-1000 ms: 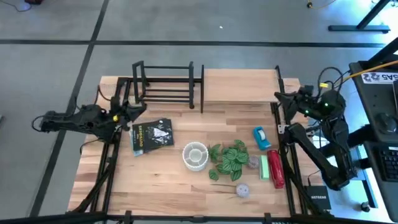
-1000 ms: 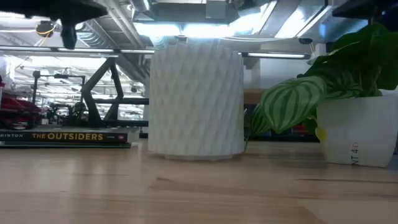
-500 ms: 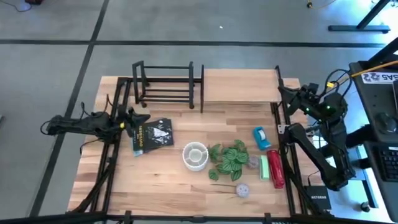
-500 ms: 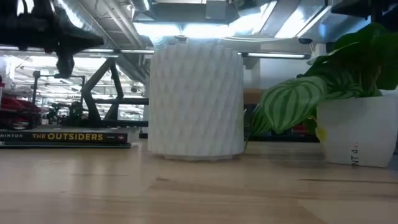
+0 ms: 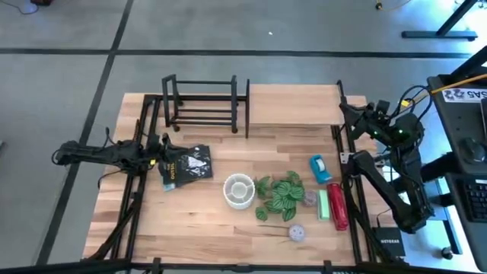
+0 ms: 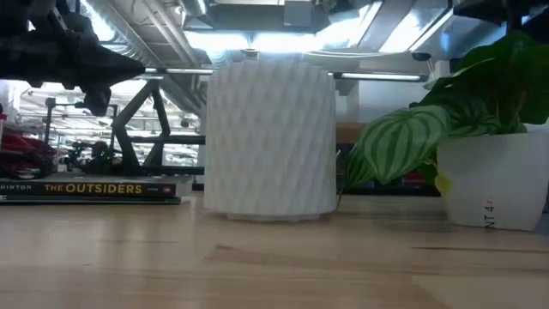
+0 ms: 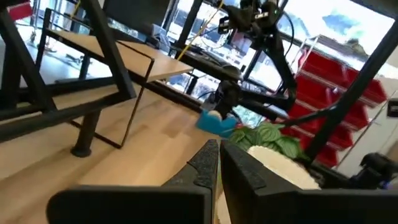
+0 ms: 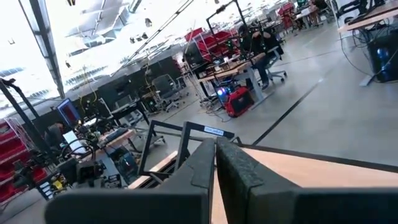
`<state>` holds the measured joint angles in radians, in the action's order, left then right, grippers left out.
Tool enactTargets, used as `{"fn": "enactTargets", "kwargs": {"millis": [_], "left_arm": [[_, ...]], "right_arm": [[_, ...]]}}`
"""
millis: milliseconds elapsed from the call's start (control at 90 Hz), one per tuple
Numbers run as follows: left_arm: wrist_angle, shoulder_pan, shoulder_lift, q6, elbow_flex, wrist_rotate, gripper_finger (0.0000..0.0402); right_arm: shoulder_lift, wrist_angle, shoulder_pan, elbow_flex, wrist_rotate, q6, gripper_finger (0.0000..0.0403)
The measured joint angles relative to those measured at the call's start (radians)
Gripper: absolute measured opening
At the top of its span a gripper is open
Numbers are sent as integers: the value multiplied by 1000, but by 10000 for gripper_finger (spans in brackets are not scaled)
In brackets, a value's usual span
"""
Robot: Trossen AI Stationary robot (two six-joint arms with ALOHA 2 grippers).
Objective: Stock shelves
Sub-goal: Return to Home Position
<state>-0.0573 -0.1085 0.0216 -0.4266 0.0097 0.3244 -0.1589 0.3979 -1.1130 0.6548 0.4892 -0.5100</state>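
The left gripper (image 7: 218,147) has moved right and toward the front, to the book, over the last second, sinking lower as it went. It now hangs over the left part of the book (image 5: 186,165). Its two fingers are pressed together with nothing between them. The right gripper (image 8: 216,145) is likewise closed and empty, waiting by the right upright of the wood shelf board (image 5: 293,105). That board and the black rack (image 5: 204,101) both stand bare at the back (the book, white pot (image 5: 238,190) and plant (image 5: 281,195) all sit out on the table in front). I judge the move as the arm going to the book, with no stocking in hand
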Motion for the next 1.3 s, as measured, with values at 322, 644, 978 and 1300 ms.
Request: {"fn": "enactTargets", "kwargs": {"millis": [322,644,978,1300], "left_arm": [[1,0,1,-42,0,0,0],[1,0,1,-45,0,0,0],[1,0,0,-45,0,0,0],[1,0,1,-45,-1,0,0]], "right_arm": [[0,14,0,0,26,-17,0],[0,29,0,0,27,-17,1],[2,-9,252,-93,-160,280,1],[9,-623,615,-495,-358,387,1]]}}
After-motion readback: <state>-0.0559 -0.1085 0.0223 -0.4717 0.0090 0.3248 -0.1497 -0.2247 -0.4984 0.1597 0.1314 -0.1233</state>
